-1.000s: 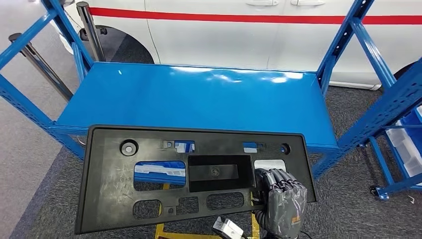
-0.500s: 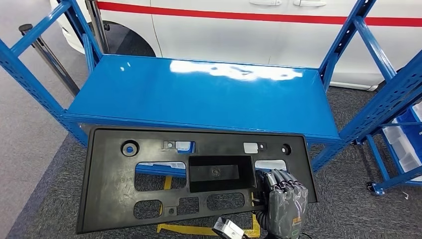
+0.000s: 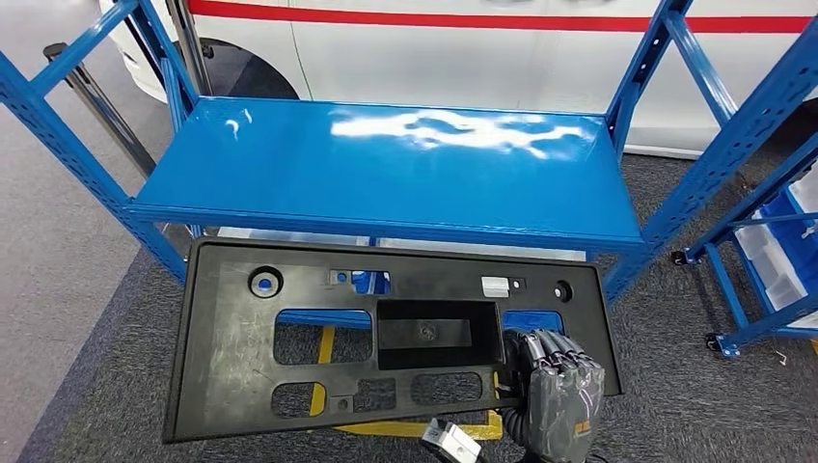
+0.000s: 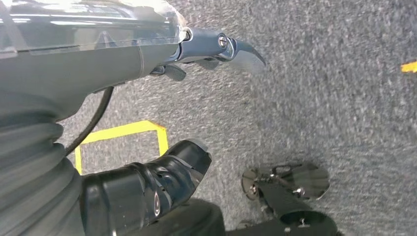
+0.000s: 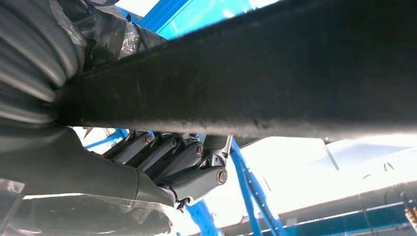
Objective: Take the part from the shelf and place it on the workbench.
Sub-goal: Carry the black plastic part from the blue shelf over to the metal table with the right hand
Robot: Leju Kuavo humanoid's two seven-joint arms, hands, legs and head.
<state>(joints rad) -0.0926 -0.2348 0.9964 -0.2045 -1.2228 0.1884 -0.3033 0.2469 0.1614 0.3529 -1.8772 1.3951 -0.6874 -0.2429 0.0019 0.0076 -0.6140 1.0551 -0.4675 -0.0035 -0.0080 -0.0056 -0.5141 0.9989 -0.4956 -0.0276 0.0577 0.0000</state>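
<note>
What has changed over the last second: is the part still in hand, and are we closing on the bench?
The whole head view has shifted, so the camera moved: the blue workbench now shows more of its front edge, with the black part held in front of it. The right hand still grips the part at its lower right edge, as before. The left hand hangs over the grey carpet.

A white vehicle (image 3: 463, 48) with a red stripe (image 3: 482, 21) stands on grey carpet (image 3: 58, 241) marked with yellow tape (image 3: 323, 347), beside a blue bin rack (image 3: 772, 260)
</note>
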